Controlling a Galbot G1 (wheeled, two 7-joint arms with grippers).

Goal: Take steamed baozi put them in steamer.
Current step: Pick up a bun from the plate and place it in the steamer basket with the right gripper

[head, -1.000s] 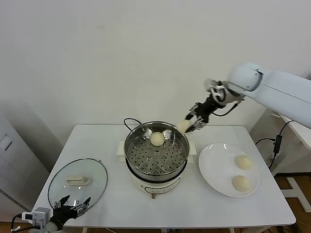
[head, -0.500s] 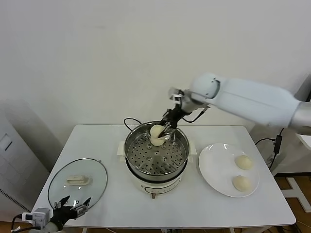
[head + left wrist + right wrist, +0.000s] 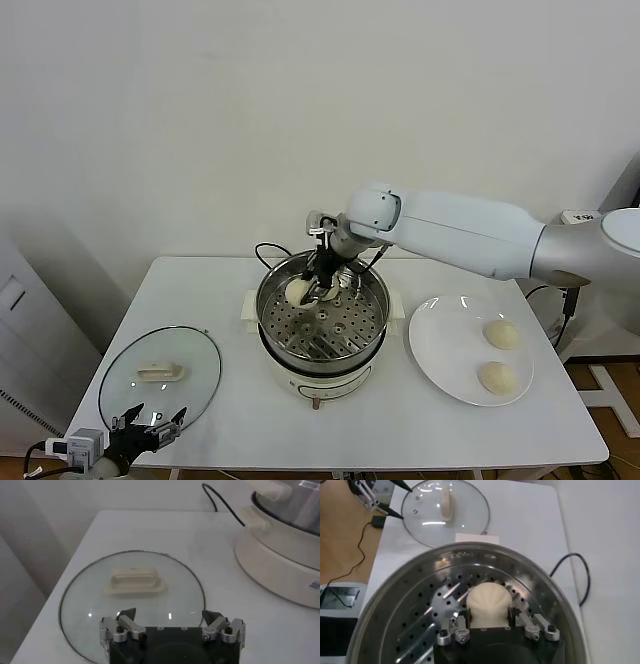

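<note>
the left pincer point(image 3: 172, 630) waits wide open and empty at the worktop's front-left corner, over the glass lid point(image 3: 160, 375). the right pincer point(image 3: 495, 626) is clamped on a steamed baozi point(image 3: 490, 600) inside the steamer point(image 3: 322, 312), near its back-left wall. it looks soft and light (easily dented), so grip it gently across its widest part. two more buns point(image 3: 500, 334) sit on the plate point(image 3: 445, 350) by the right edge.

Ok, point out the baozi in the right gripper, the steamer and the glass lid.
held baozi point(image 3: 490, 600): right wrist view, on its rounded top.
steamer point(image 3: 372, 318): head view, on the inner steel wall.
glass lid point(image 3: 90, 600): left wrist view, on bare glass beside the handle.
</note>
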